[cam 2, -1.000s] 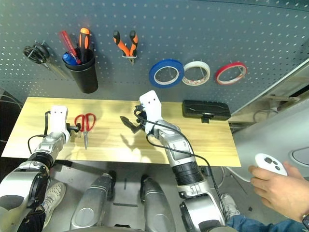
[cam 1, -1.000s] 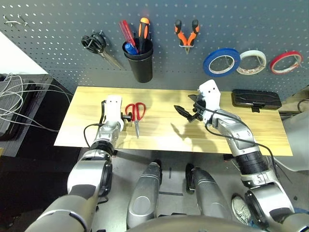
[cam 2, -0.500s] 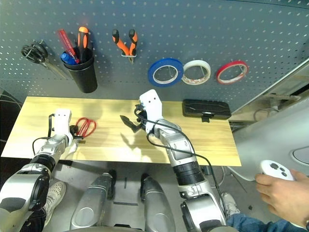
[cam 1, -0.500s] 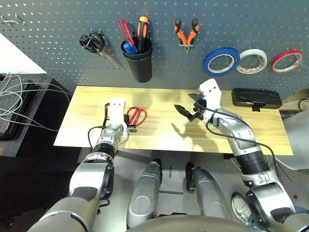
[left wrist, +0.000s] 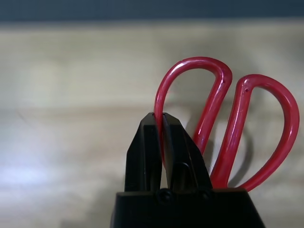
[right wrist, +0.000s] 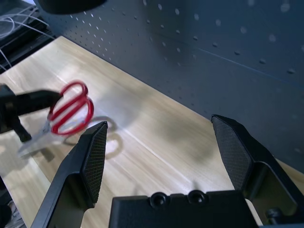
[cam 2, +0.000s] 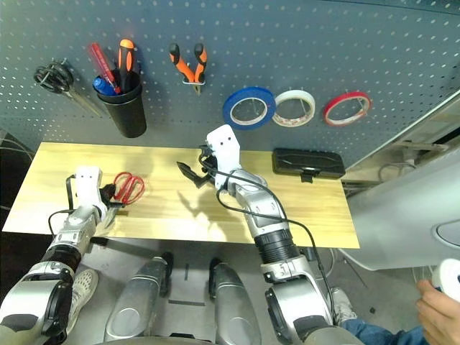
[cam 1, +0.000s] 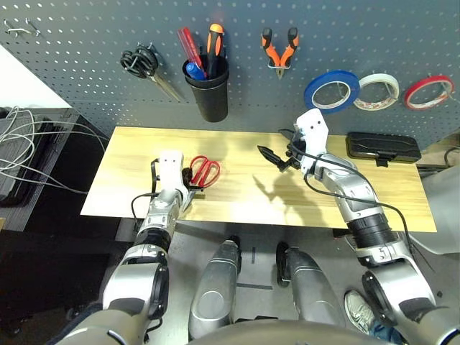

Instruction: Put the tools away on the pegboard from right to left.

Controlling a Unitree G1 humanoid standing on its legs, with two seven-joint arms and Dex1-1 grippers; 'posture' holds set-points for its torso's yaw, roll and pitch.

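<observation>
My left gripper (cam 1: 189,180) is shut on one loop of the red-handled scissors (cam 1: 204,171) low over the left part of the wooden table (cam 1: 244,205). The left wrist view shows both fingers pinching that red loop (left wrist: 194,61). My right gripper (cam 1: 277,155) hangs open and holds nothing over the table's middle, its jaws wide apart (right wrist: 159,123) and pointing toward the scissors (right wrist: 71,108). On the pegboard (cam 1: 86,79) hang the blue tape ring (cam 1: 330,91) and the orange-and-black pliers (cam 1: 278,49). The blue-handled screwdriver (cam 1: 192,71) stands in the black cup (cam 1: 210,97).
Black-handled scissors (cam 1: 146,66) hang on the pegboard left of the cup. A white tape roll (cam 1: 376,90) and a red one (cam 1: 426,92) hang right of the blue ring. A flat black case (cam 1: 382,147) lies at the table's back right. Cables trail at the far left.
My left gripper has closed on the scissors' handle loop and turned them from where they lay. My right gripper has moved slightly up and toward the pegboard, still open.
</observation>
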